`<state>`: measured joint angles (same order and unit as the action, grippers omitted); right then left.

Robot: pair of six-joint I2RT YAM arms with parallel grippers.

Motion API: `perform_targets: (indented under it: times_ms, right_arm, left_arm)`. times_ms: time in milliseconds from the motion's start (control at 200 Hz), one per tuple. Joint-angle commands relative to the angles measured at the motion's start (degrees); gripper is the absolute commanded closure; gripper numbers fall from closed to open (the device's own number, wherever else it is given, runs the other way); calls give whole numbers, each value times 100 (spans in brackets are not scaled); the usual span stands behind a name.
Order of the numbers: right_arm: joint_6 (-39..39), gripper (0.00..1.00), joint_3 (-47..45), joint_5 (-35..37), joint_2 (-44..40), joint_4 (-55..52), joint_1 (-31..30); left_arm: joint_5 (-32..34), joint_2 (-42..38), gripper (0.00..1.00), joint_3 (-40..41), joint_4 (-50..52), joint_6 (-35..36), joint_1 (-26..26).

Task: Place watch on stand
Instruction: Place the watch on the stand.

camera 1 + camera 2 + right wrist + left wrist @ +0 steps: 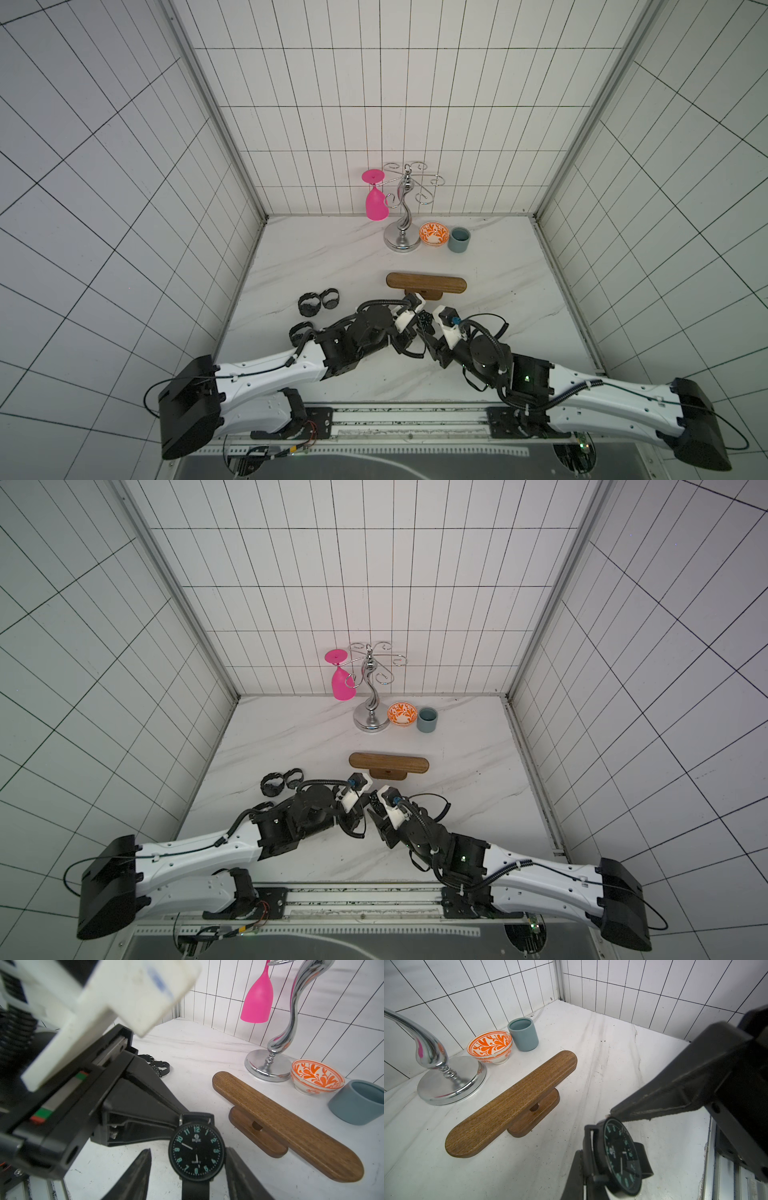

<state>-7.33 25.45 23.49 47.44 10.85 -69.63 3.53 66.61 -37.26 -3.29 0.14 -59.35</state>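
Note:
A black watch point(196, 1149) with teal numerals is held above the white table, just in front of the stand; it also shows in a top view point(424, 321). My left gripper point(584, 1157) is shut on the watch's strap beside the case. My right gripper point(188, 1149) is open and straddles the case: one finger point(135, 1174) stands clear of it, the other point(241, 1174) lies close against it. The stand point(426, 282), a long brown wooden bar on a short oval base, is bare. It lies close behind the watch in both wrist views point(508, 1103) point(286, 1124).
Behind the stand are a chrome curly-armed rack point(402, 243) with a pink glass point(376, 203) hanging on it, an orange patterned bowl point(433, 233) and a grey-blue cup point(459, 239). Three other black watches point(309, 303) lie at the table's left. Tiled walls close three sides.

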Motion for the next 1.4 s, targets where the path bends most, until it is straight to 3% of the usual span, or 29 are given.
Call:
perform_targets:
  times_ms: [0,125,325,480,655,1049,1394]
  right_arm:
    - [48,50,262,-40,52,-16,46]
    - [48,53,283,-92,130,39,46]
    - [47,40,285,-11,129,46,54]
    - [13,37,212,18,-36,-14,118]
    - [-38,38,229,-383,-317,-91,239]
    - [82,54,374,-643,-125,-200,248]
    - [97,45,397,-552,-86,-222,248]
  left_arm:
    - [-132,-95,100,-45,-31,141,3]
    - [-241,-113,100,-28,-57,169,2]
    - [-326,-213,100,48,-109,200,3]
    - [-393,-306,100,142,-189,264,-11]
    - [-381,-333,100,183,-212,398,-92]
    - [-424,-315,100,166,-223,416,-129]
    - [-400,-298,100,166,-220,416,-129]
